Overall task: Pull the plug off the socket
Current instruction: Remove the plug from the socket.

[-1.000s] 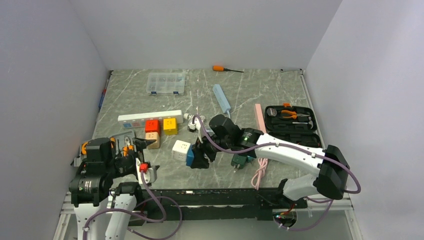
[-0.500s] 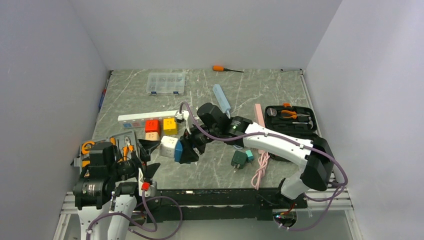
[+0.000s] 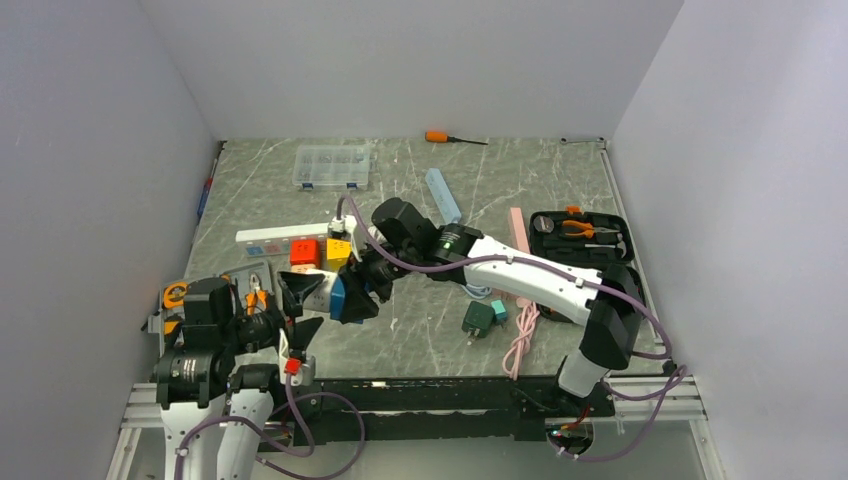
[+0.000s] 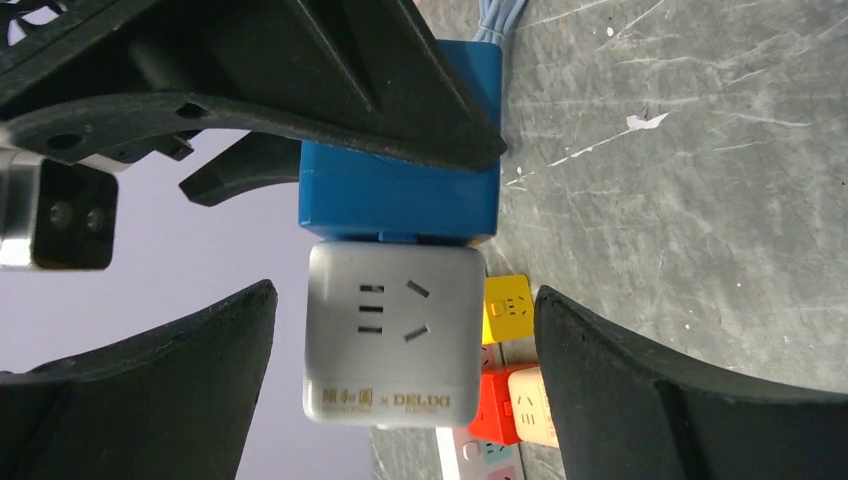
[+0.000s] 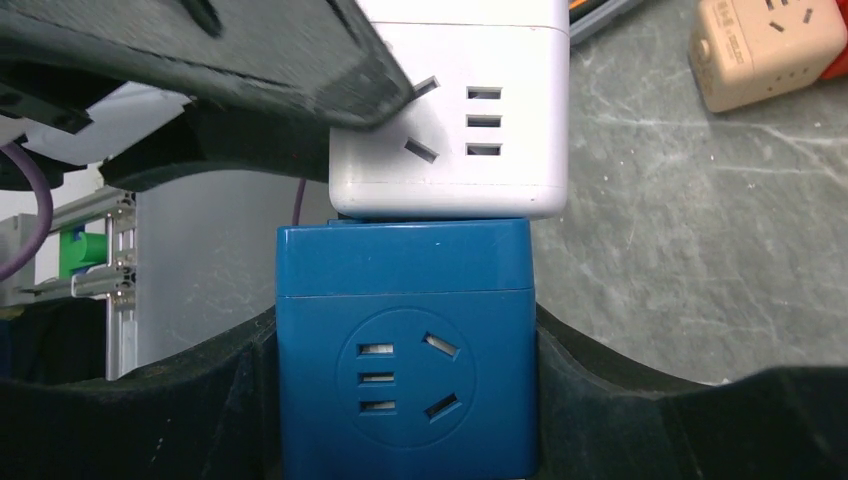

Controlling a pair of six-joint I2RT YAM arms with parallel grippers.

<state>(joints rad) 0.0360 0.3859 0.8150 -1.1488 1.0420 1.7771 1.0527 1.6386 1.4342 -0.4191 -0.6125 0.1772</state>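
Note:
A blue cube plug (image 3: pixel 341 298) is joined to a white cube socket (image 3: pixel 322 290), and both are held above the table at the front left. My right gripper (image 3: pixel 352 296) is shut on the blue cube (image 5: pixel 403 370), with a finger pressed on each side. The white cube (image 5: pixel 460 110) sticks out beyond it. My left gripper (image 3: pixel 303 310) is open. In the left wrist view its fingers (image 4: pixel 170 390) straddle the white cube (image 4: pixel 395 335) with a gap on each side, and the blue cube (image 4: pixel 400 185) sits above it.
A white power strip (image 3: pixel 300 235) carries red, yellow and beige cubes just behind the grippers. A dark green adapter (image 3: pixel 478 318) and a pink cable (image 3: pixel 520 345) lie to the right. A black tool case (image 3: pixel 583 250), a clear organiser box (image 3: pixel 333 165) and an orange screwdriver (image 3: pixel 440 137) lie further back.
My right arm has carried the joined cubes to the left, off the table. The white cube now sits between my left gripper's open fingers.

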